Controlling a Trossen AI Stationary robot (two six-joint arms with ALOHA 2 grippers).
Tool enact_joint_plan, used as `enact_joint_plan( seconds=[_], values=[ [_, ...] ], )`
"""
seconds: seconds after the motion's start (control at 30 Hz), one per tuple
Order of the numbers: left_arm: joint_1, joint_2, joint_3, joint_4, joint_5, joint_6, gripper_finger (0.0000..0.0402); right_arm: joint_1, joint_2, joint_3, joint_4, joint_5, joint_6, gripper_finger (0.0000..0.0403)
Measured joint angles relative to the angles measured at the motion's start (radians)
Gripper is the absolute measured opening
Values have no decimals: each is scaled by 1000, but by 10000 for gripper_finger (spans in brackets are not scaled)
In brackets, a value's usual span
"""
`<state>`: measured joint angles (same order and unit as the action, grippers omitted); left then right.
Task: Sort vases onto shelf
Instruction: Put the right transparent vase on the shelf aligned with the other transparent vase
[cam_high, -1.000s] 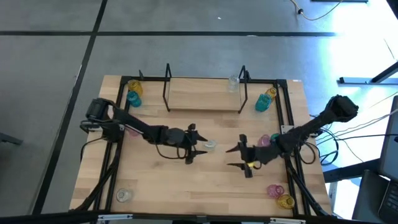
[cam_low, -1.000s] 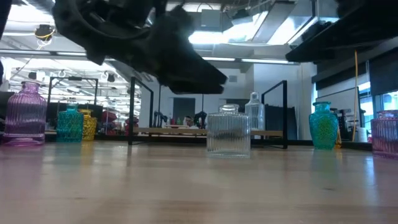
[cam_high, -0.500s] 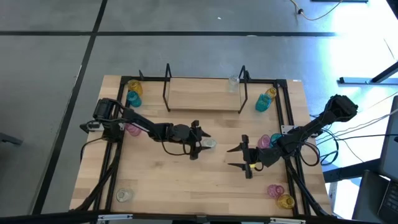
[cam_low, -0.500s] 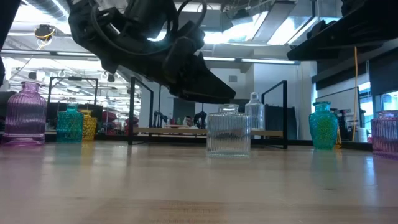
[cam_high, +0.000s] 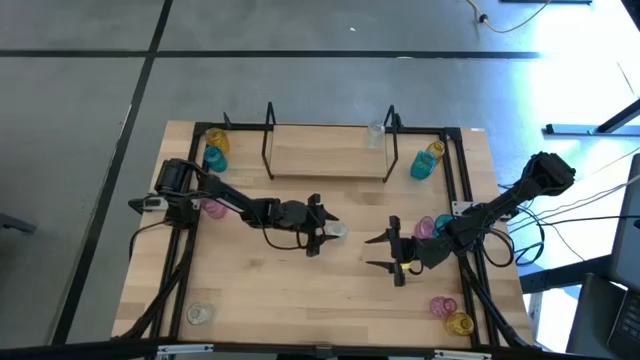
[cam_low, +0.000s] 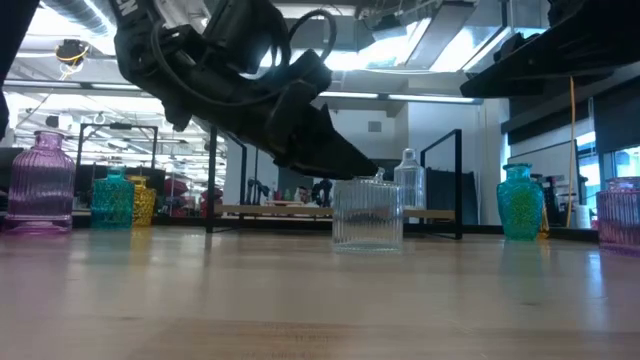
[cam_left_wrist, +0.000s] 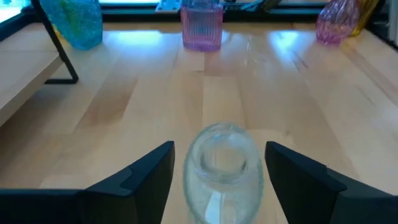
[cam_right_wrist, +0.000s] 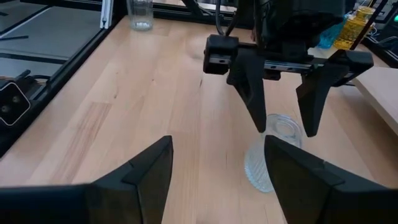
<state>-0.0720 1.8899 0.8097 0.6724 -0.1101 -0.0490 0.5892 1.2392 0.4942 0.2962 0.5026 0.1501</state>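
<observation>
We're hovering the left gripper (cam_high: 328, 233) over the middle of the table (cam_high: 250, 290), fingers spread on either side of the clear vase (cam_high: 338, 233), which is standing upright on the wood in front of the shelf (cam_high: 325, 155). In the left wrist view the vase (cam_left_wrist: 222, 167) is sitting between the two fingers with a gap on each side, so we're not pinching it. From the right wrist view the left gripper (cam_right_wrist: 281, 127) is pointing down with its tips beside the vase's neck.

We're holding the right gripper (cam_high: 388, 253) just to the right of that, jaws spread and holding nothing, facing the left one.

On the shelf we're seeing one clear vase (cam_high: 376, 133) at its right end. Teal (cam_high: 214, 158) and yellow (cam_high: 218, 140) vases are standing left of the shelf, another teal (cam_high: 421, 166) and yellow (cam_high: 434, 151) pair right of it. Pink (cam_high: 442, 306) and yellow (cam_high: 459, 323) ones are sitting at the front right corner, a clear one (cam_high: 200, 314) front left
</observation>
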Motion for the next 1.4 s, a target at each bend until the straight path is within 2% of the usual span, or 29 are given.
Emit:
enact_joint_plan(
  seconds=[0.37, 0.47, 0.73, 1.03, 1.2, 1.4],
  values=[
    [7, 17, 1, 27, 16, 2, 148, 0, 0, 0, -8, 13, 0, 237],
    [7, 17, 1, 27, 17, 2, 134, 0, 0, 0, -8, 13, 0, 237],
    [7, 17, 0, 42, 19, 2, 136, 0, 0, 0, -8, 16, 0, 237],
    [28, 15, 29, 75, 12, 3, 137, -1, -8, 5, -9, 143, -5, 237],
    [62, 15, 102, 20, 27, 34, 137, -1, -50, 41, -9, 203, -131, 237],
    [130, 15, 241, -179, 27, 103, 137, -1, -192, 129, -36, 261, -367, 237]
  ],
)
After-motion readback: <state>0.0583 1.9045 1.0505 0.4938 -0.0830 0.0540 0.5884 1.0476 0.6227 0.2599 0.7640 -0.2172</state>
